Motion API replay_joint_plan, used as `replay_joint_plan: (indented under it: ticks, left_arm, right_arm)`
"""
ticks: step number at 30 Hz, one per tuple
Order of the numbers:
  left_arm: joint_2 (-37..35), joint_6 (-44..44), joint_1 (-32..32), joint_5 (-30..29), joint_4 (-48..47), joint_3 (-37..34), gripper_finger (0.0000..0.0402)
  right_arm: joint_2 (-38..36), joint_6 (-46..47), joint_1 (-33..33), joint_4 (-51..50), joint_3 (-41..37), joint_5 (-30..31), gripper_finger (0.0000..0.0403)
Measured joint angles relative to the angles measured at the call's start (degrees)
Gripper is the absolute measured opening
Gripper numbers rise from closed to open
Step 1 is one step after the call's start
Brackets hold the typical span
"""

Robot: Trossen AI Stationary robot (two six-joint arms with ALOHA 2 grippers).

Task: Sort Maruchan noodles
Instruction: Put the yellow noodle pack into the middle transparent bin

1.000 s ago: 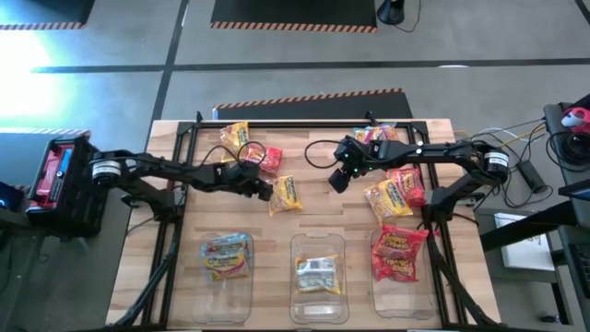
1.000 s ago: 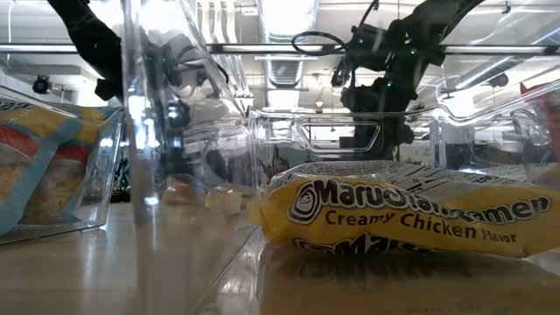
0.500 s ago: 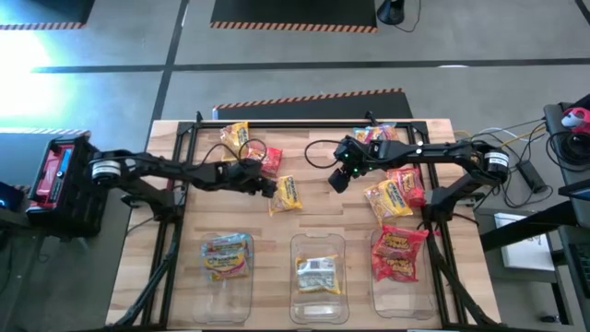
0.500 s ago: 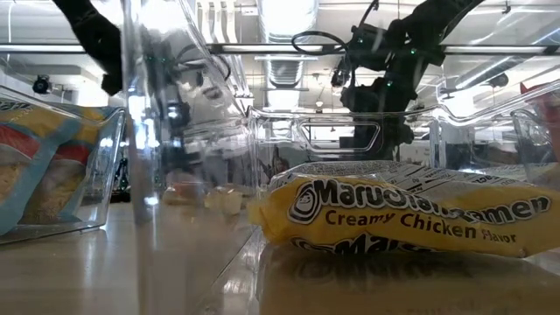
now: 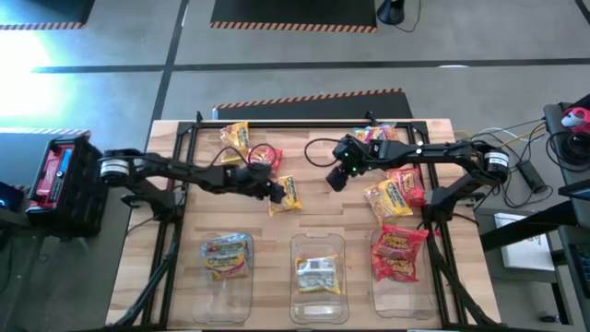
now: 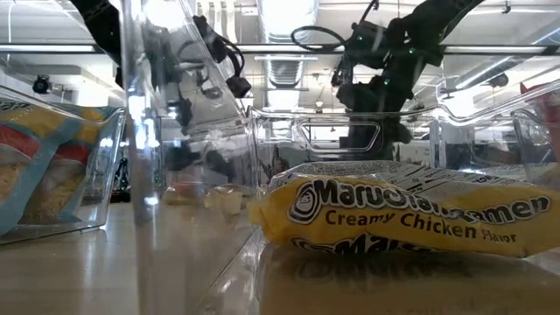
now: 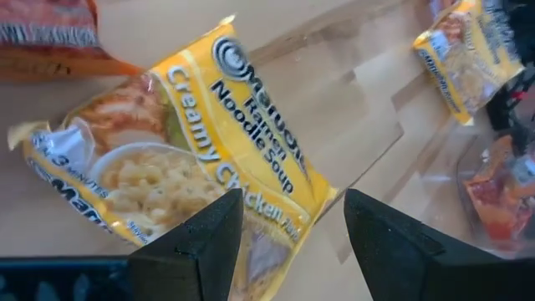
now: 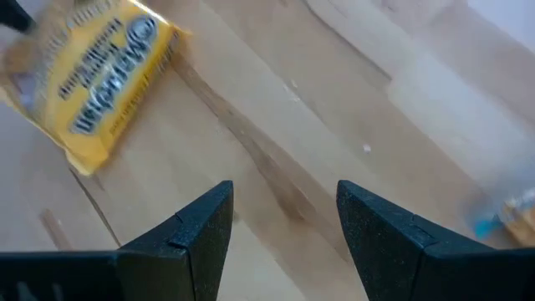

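A yellow Maruchan packet (image 5: 289, 192) lies flat on the wood, left of the table's middle. My left gripper (image 5: 276, 189) is open at the packet's left end. In the left wrist view its left finger stands over the packet (image 7: 209, 159), the right one past its edge over bare wood. My right gripper (image 5: 336, 178) is open over bare wood right of the packet, and its wrist view (image 8: 284, 188) shows the packet (image 8: 92, 75) farther off. More packets lie loose: yellow (image 5: 235, 136), red (image 5: 267, 157), and a cluster (image 5: 392, 195) at the right.
Three clear bins stand along the near edge. The left bin (image 5: 227, 277) holds a pale blue packet, the middle bin (image 5: 318, 290) a yellow one (image 6: 402, 214), and the right bin (image 5: 398, 281) holds red ones. A dark frame rail (image 5: 295, 124) crosses the far side.
My left gripper has moved toward the table's right, closing on the yellow packet's left end, and is still open. The packet has stayed where it was.
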Motion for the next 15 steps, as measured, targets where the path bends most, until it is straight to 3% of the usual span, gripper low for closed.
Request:
replay_joint_plan:
  ticks: [15]
  left_arm:
    - [1.36, -2.34, -0.37, -0.68, -4.69, -0.35, 0.0153]
  right_arm:
    - [0.00, 0.00, 0.01, 4.48, 0.00, 0.06, 0.0203]
